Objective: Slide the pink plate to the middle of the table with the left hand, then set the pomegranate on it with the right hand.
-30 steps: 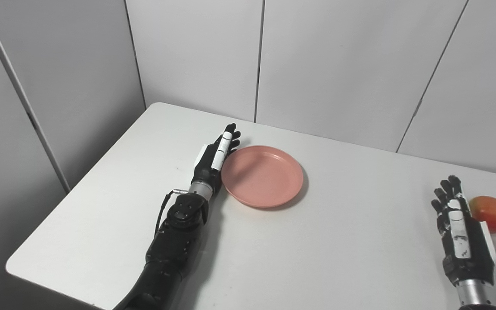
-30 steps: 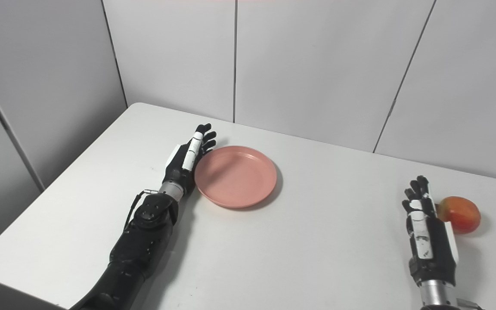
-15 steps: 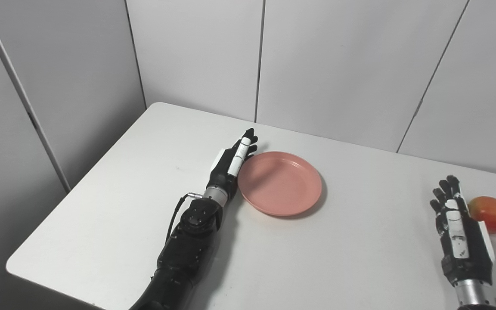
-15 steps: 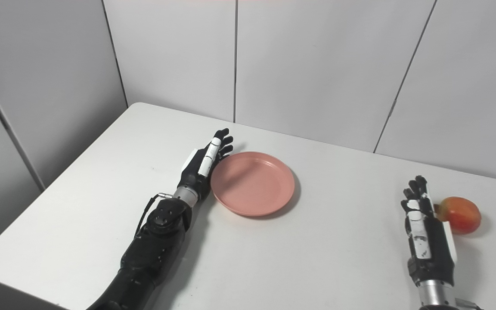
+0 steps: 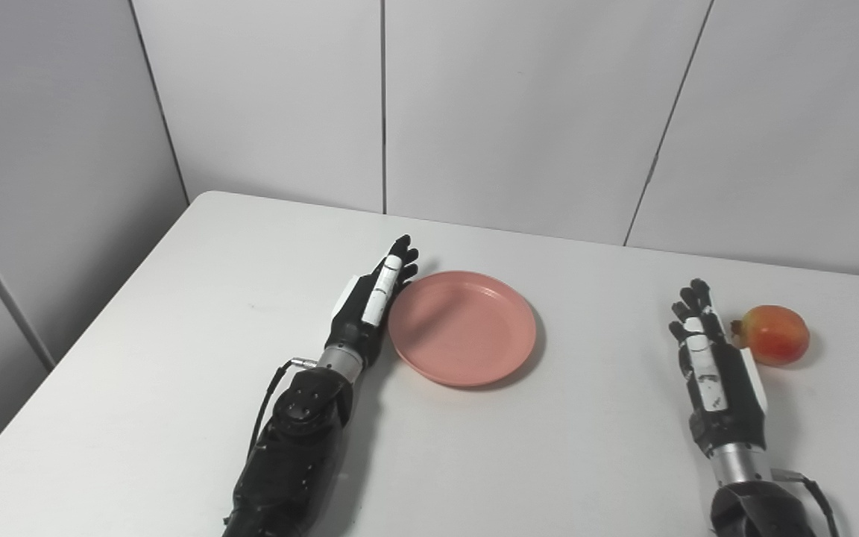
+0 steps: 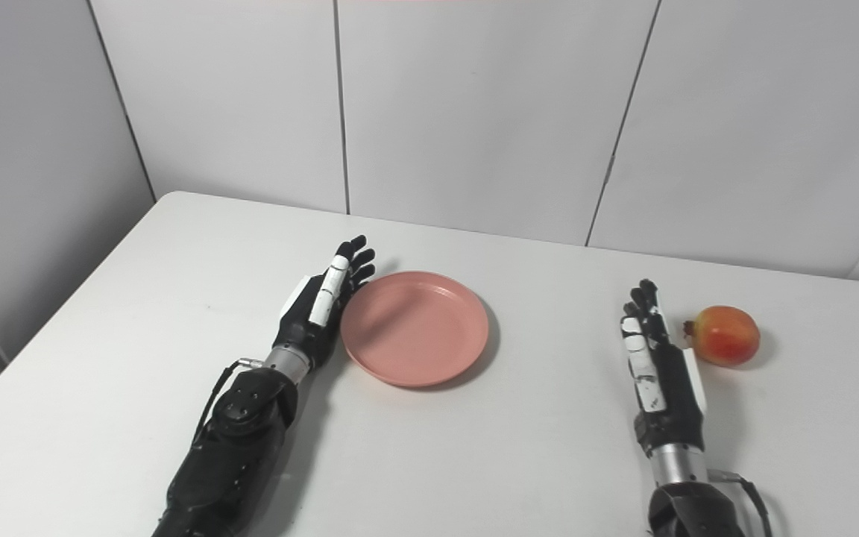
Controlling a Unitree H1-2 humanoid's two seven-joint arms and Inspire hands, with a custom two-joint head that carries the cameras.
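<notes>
The pink plate (image 5: 462, 328) lies flat on the white table (image 5: 176, 313), a little left of the frame's centre, and looks to be close to the middle of the tabletop, so the sliding step seems nearly or fully done. The left hand (image 5: 371, 302) stands on edge against the plate's left rim, fingers straight and close together, holding nothing; whether it actually touches the rim or sits just beside it cannot be told for sure. The pomegranate (image 5: 775, 335) rests on the table at the right of the frame, well apart from the plate and not yet picked up. The right hand (image 5: 713, 365) lies just left of the fruit, fingers extended and slightly spread, empty, its thumb side turned to the camera. What is left, judged from this layout: the left hand should draw clear of the plate, and the right hand has to close around the pomegranate, carry it leftward across the bare stretch of table and set it in the plate's shallow well
</notes>
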